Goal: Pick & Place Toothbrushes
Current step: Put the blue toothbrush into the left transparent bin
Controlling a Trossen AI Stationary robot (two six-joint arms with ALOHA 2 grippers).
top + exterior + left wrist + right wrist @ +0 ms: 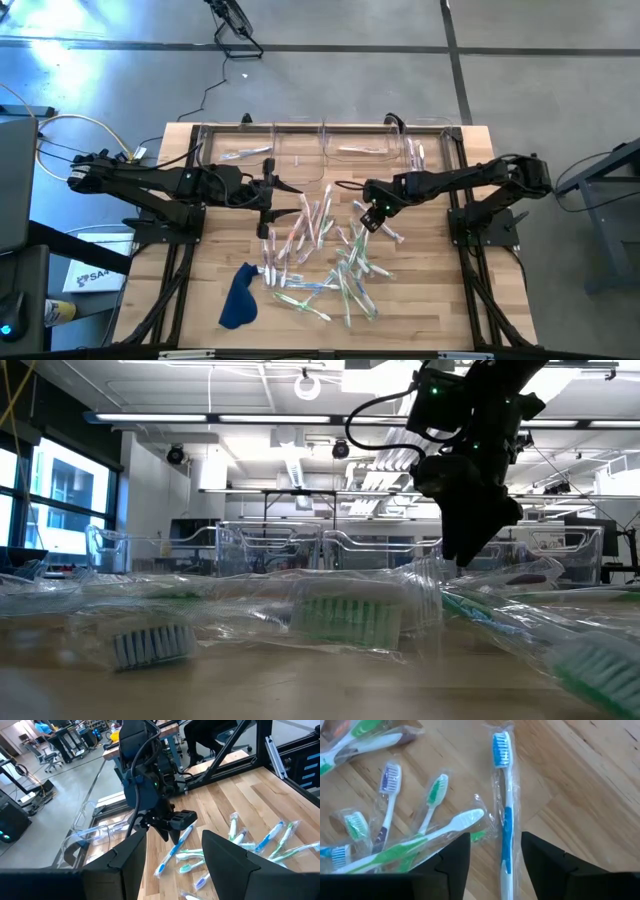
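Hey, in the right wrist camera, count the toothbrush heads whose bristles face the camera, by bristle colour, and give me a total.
Blue-bristled toothbrushes: 2
Green-bristled toothbrushes: 2
Purple-bristled toothbrush: 1
Total: 5
Other brushes there are turned away or cut off at the edge, so they are not counted.

In the right wrist view, the blue-and-white wrapped toothbrush (506, 815) runs out of frame at its handle end, between two dark fingers (451, 865). Low down, the nearest clear-wrapped toothbrush heads (345, 618) stand apart, colours easily readable. Contents of the clear plastic rectangular bins (330, 145) along the worktop's far edge are wrapped toothbrushes.
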